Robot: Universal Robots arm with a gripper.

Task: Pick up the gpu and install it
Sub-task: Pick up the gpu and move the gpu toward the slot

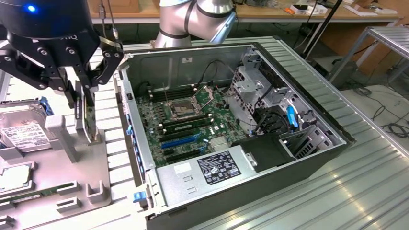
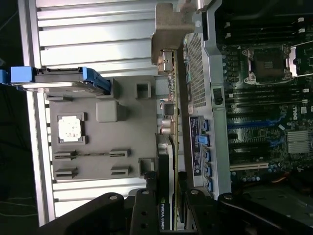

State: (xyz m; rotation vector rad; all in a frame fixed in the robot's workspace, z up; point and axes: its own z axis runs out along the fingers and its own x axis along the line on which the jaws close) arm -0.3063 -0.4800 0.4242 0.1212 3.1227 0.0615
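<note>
- Tool [image 1: 83, 92] part-closed, gripped gpu [image 1: 85, 120] by its upper end.
- Looked thin, dark, edge-on, upright, with pale metal edge.
- Stood over grey tray [image 1: 70, 163], just beside open case [image 1: 307, 158].

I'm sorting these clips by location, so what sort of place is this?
Probably a robotics lab bench for PC assembly: a robot arm's claw closed on the gpu standing in a grey parts tray, an open computer case on a ribbed metal table, and cluttered workbenches behind.
</note>
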